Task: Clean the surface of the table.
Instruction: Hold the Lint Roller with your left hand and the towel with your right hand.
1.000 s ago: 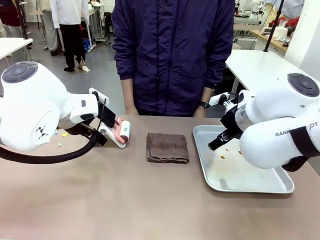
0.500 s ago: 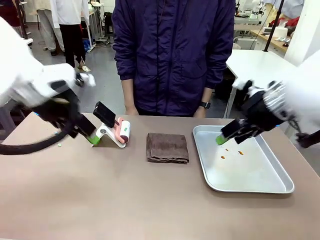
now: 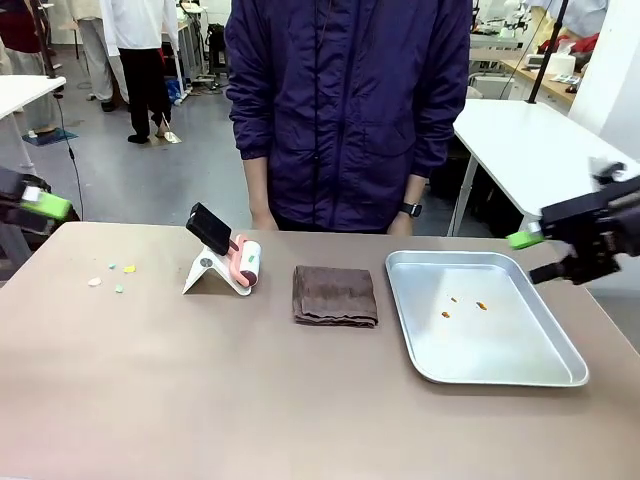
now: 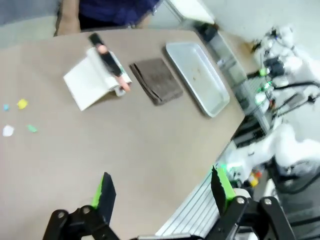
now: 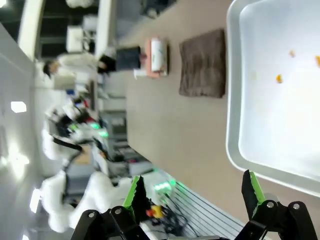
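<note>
Cleaning looks unstarted: small coloured scraps (image 3: 129, 268) lie on the smooth brownish-taupe table (image 3: 300, 400), folded brown cloth (image 3: 335, 295) untouched. Left gripper (image 4: 161, 187) and right gripper (image 5: 192, 190) hang wide open, empty.

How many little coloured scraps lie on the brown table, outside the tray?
4, clustered at the left of the table: yellow scrap, bluish scrap beside it, white scrap, green scrap. Tinier ones may be hidden.
</note>
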### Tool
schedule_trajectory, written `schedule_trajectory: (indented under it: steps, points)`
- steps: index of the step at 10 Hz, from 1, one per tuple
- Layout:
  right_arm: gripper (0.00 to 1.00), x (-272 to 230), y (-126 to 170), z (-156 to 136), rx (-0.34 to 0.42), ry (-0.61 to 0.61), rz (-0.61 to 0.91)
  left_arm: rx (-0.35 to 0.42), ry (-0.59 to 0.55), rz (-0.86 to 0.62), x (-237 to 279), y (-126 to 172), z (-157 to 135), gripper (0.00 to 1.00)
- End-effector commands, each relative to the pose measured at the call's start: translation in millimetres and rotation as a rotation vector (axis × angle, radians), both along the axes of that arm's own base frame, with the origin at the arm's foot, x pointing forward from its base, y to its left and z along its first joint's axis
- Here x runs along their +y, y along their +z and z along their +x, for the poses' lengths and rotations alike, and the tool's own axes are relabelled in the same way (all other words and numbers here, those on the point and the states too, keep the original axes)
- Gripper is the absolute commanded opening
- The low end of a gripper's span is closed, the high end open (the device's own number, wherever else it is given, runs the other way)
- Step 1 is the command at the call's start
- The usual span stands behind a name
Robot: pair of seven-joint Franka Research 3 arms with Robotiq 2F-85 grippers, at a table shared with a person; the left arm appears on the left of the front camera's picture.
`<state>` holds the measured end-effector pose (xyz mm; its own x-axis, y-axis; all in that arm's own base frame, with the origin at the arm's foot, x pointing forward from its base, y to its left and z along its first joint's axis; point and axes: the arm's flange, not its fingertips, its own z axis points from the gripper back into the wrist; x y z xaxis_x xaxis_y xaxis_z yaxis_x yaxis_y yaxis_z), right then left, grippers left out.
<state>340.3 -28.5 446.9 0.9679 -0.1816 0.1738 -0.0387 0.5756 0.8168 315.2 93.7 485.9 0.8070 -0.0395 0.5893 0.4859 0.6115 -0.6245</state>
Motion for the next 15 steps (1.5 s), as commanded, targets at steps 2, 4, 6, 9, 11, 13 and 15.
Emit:
schedule_trajectory:
  steps: [2, 4, 6, 9, 11, 13, 15]
  points:
    - [1.00, -71, -47, -59, -0.051, -0.216, 0.161, 0.024, 0.157, -0.217, 65, -97, -34, 1.00]
    - [1.00, -106, -57, -66, -0.058, -0.292, 0.181, 0.081, 0.253, -0.281, 73, -120, -36, 1.00]
    - [1.00, -132, -72, -70, -0.021, -0.358, 0.220, 0.042, 0.371, -0.368, 52, -122, -45, 1.00]
    - [1.00, -155, -50, -50, -0.002, -0.353, 0.188, 0.096, 0.341, -0.335, 120, -124, -25, 1.00]
    - [1.00, -155, -50, -50, -0.002, -0.353, 0.188, 0.096, 0.341, -0.335, 120, -124, -25, 1.00]
    - [1.00, -155, -50, -50, -0.002, -0.353, 0.188, 0.096, 0.341, -0.335, 120, -124, -25, 1.00]
    - [1.00, -155, -50, -50, -0.002, -0.353, 0.188, 0.096, 0.341, -0.335, 120, -124, -25, 1.00]
